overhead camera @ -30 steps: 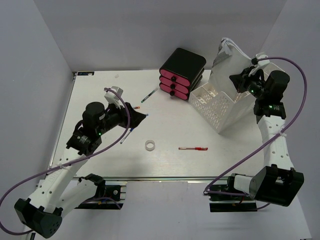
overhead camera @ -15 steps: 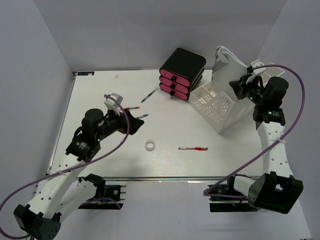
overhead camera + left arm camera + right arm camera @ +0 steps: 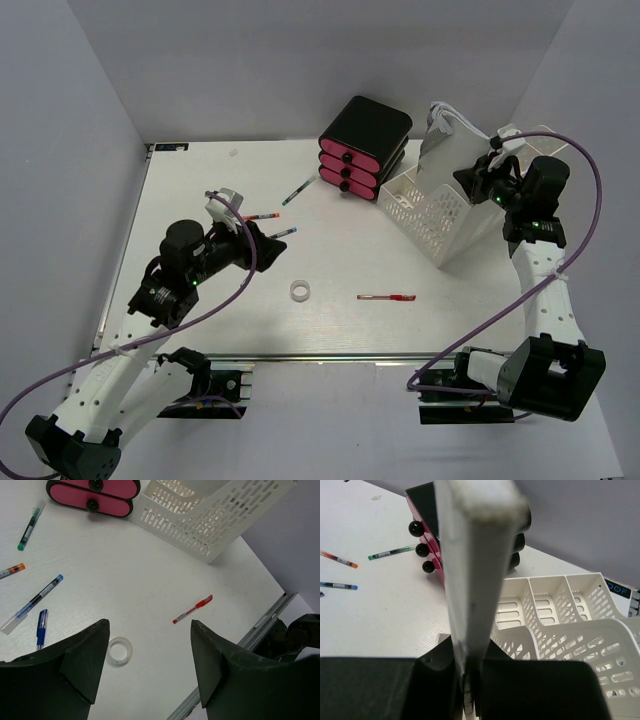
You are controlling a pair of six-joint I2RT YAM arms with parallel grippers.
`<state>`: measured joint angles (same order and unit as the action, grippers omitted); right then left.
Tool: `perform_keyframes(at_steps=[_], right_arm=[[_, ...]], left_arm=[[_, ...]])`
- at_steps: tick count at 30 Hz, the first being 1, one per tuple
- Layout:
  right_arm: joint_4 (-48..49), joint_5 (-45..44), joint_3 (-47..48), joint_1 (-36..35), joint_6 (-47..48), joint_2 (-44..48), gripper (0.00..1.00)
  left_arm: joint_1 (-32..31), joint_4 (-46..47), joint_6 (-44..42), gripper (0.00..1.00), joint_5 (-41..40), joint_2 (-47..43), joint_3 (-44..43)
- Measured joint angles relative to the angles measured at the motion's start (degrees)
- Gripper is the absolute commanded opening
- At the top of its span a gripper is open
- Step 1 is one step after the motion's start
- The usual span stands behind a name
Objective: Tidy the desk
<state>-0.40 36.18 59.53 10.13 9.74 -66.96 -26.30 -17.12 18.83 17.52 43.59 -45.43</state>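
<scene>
The white desk (image 3: 190, 190) holds loose pens and a tape ring. My left gripper (image 3: 262, 240) is open and empty, hanging above the desk near a blue pen (image 3: 283, 233) and an orange-tipped pen (image 3: 260, 216). In the left wrist view its jaws (image 3: 149, 630) stand wide apart over the tape ring (image 3: 120, 650) and the red pen (image 3: 193, 609). My right gripper (image 3: 478, 172) is shut on a thin grey-white notebook (image 3: 445, 135), held upright above the white perforated tray (image 3: 435, 210). The right wrist view shows the notebook (image 3: 475, 555) edge-on between the jaws (image 3: 470, 680).
A black-and-pink drawer unit (image 3: 362, 148) stands at the back beside the tray. A green pen (image 3: 297, 190) lies left of it. The tape ring (image 3: 299, 290) and red pen (image 3: 386, 297) lie mid-desk. A silver rail (image 3: 330, 355) runs along the near edge.
My left arm has barely moved. My right gripper has come down a little with the notebook, over the tray.
</scene>
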Motion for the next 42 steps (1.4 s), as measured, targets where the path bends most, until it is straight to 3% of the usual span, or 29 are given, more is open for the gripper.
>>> perform_keyframes(at_steps=[4,8,11,25,31,34,36,39,40,42], right_arm=[[-0.13,0.09,-0.24,-0.02,-0.33,-0.52,0.13],[0.35,0.46,-0.24,0.00,-0.44,-0.52,0.40],[0.48,0.52,-0.24,0.00,-0.66,-0.52,0.54],[1.20,0.17,-0.20,0.00,-1.22,1.16,0.61],[0.33,3.04,7.04,-0.02,-2.64,3.17,0.61],[0.59,9.49,11.34,-0.13,-4.72,3.98,0.54],[0.85,14.67,11.96,-0.87,-7.43,5.07,0.43],[1.62,19.58,10.99,-4.35,-11.78,6.12,0.30],[1.46,20.31,10.23,-6.05,-12.61,6.32,0.26],[-0.46,20.63,9.77,-10.29,-13.31,5.75,0.16]], left_arm=[[0.00,-0.66,-0.04,0.75,0.00,0.04,-0.02],[0.00,-0.90,-0.17,0.75,-0.02,0.15,-0.09],[0.00,-0.98,-0.20,0.75,-0.09,0.24,-0.33],[0.00,-2.54,-0.46,0.75,-0.42,0.24,-1.64],[0.00,-2.99,-0.81,0.75,-0.59,1.53,-3.32],[0.00,-3.06,-0.72,0.73,-0.66,2.73,-3.39],[0.00,-3.02,-0.22,0.69,-0.74,3.85,-3.39],[0.00,-2.84,0.96,0.56,-0.76,6.36,-3.41],[0.00,-2.62,1.38,0.42,-0.66,7.41,-3.48],[0.00,-2.12,2.38,0.29,-0.44,10.32,-4.15]])
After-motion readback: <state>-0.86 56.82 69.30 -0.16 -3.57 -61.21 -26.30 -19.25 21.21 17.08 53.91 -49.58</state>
